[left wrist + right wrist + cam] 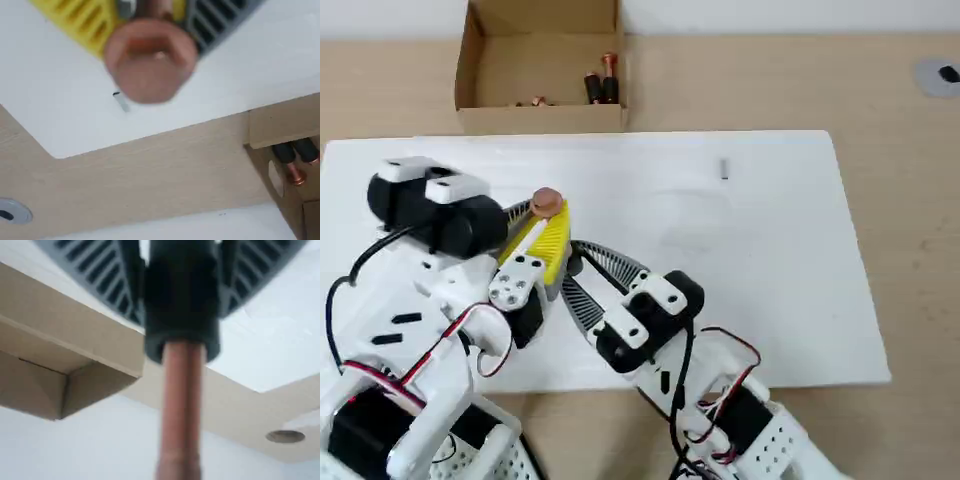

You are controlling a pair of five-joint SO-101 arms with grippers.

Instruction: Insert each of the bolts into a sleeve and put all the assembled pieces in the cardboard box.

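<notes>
Counter (pixel 910 200) of pale wood carries a white sheet (pixel 750 280) lying just on the arms' side of the cardboard box (pixel 468 60), which already holds finished pieces (pixel 601 86). Short of the box, over the sheet, the left pincer (pixel 542 211) is pinching a copper bolt (pixel 150 60) near its hex head. The right pincer (pixel 575 268) is clamped round a black sleeve (pixel 182 305), from which a copper shank (pixel 182 405) pokes out; whether that shank is the same bolt I cannot tell. The bolt looks rigid, smooth and light, likely to swivel in a loose grip, so the shank under the head suits best. The sleeve seems grippier, best taken mid-body with its mouth free.
</notes>
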